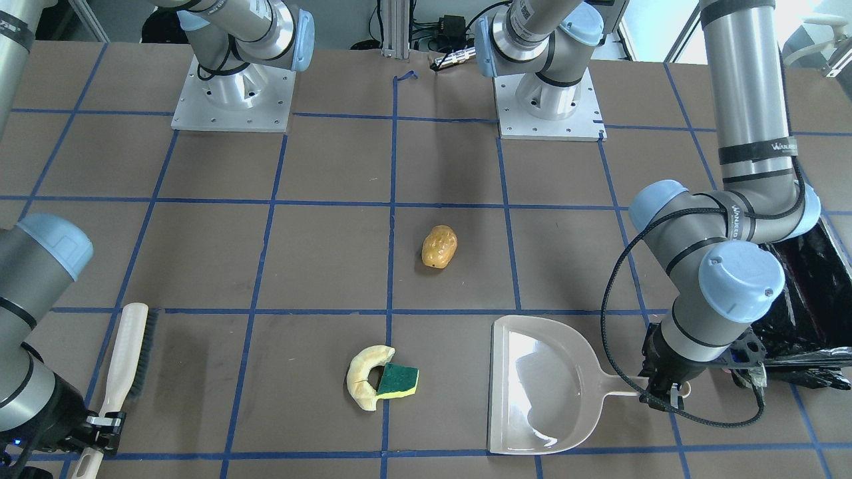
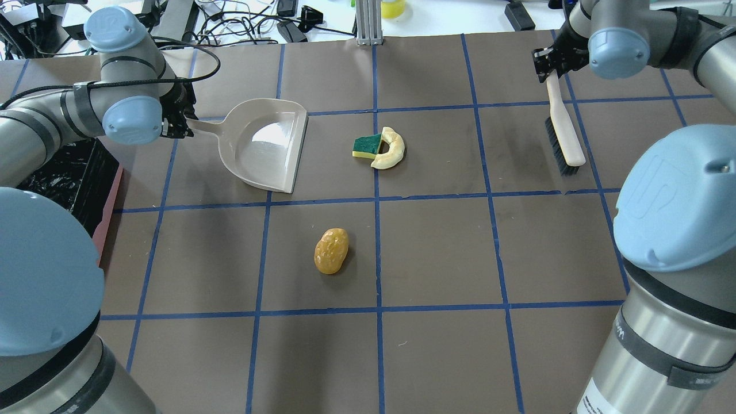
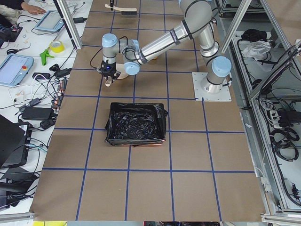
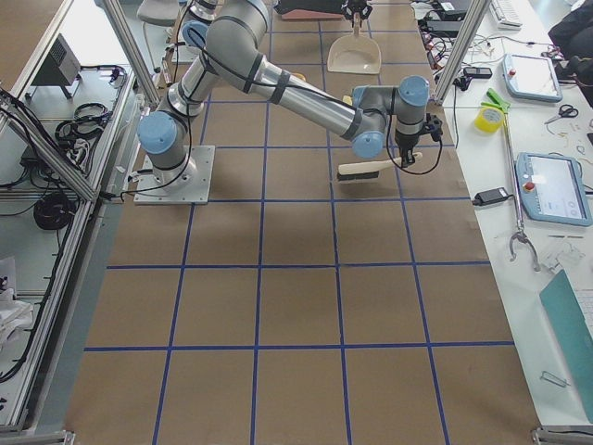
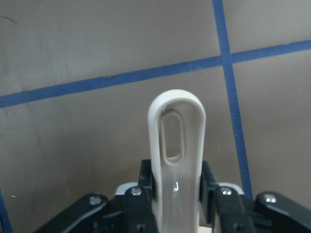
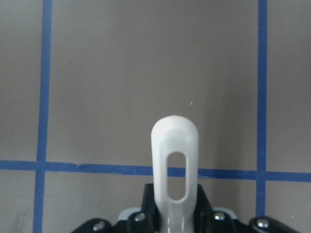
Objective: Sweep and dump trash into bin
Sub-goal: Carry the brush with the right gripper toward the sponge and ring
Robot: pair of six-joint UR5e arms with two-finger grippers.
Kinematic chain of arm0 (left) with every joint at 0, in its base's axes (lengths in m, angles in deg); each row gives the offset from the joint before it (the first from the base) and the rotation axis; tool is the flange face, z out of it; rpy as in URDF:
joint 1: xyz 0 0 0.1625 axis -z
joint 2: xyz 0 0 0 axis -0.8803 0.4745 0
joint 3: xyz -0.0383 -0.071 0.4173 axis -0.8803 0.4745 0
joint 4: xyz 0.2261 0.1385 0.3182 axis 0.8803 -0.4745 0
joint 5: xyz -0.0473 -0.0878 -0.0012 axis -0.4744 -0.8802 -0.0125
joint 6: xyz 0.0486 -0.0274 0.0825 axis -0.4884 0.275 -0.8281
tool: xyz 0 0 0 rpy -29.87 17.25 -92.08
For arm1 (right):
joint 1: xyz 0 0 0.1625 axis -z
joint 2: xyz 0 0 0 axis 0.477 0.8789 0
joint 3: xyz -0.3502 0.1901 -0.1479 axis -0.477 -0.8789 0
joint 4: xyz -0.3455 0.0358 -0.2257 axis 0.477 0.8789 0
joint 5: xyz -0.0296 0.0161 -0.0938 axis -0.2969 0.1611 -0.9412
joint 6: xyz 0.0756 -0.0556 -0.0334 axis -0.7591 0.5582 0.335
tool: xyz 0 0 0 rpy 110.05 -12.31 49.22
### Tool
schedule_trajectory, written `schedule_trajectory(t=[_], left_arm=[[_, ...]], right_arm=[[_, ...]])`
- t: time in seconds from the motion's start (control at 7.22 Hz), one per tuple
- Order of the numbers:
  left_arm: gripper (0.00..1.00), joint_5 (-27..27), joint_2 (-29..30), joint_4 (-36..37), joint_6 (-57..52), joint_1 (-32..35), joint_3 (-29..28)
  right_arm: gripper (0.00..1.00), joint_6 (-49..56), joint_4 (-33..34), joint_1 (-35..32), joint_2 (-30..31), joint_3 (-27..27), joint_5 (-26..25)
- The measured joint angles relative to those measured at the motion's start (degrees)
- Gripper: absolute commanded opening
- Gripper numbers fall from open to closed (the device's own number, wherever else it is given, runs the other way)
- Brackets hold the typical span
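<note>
A tan potato-like lump of trash (image 2: 331, 250) lies mid-table. Farther out, a pale yellow crescent (image 2: 392, 149) touches a green-topped sponge wedge (image 2: 367, 146). The beige dustpan (image 2: 266, 145) lies flat on the table, mouth toward the crescent. My left gripper (image 1: 663, 391) is shut on the dustpan's handle (image 5: 176, 150). A cream hand brush (image 2: 564, 131) is held above the table at the right, and my right gripper (image 2: 551, 62) is shut on the brush handle (image 6: 174, 160). The black-lined bin (image 3: 136, 124) sits on the left side, behind the left arm.
The table is brown with a grid of blue tape lines. Both arm bases (image 1: 233, 96) stand at the robot's edge. Tablets, tape and cables lie on side benches (image 4: 547, 185) beyond the table ends. A person's hand (image 3: 33, 7) shows at the far left bench.
</note>
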Motion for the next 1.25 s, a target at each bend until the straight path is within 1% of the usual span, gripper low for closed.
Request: schedule_trajectory(t=[0.14, 0.28, 0.55, 0.69, 0.97, 1.25], left_arm=[[0.0, 0.27, -0.69, 0.02, -0.42, 0.49, -0.02], [0.0, 2.21, -1.52, 0.02, -0.36, 1.75, -0.06], [0.0, 9.31, -2.28, 0.05, 4.09, 6.33, -0.07], [0.0, 10.65, -2.1, -0.03, 8.11, 8.34, -0.07], [0.0, 11.29, -1.2, -0.34, 13.9, 10.44, -0.05], [0.0, 13.99, -0.22, -0.58, 17.23, 10.75, -0.11]], right_arm=[[0.07, -3.89, -1.27, -1.82, 0.05, -1.32, -0.71], [0.07, -8.14, -1.89, -3.87, 0.03, -2.5, -1.06], [0.07, -16.5, -2.95, -7.49, -0.02, -4.11, -1.14], [0.07, -20.57, -3.26, -9.53, -0.05, -4.3, -1.18], [0.07, -26.48, -2.91, -13.35, -0.43, -4.4, -1.39], [0.07, -28.46, -0.52, -14.49, -2.15, -4.45, -1.8]])
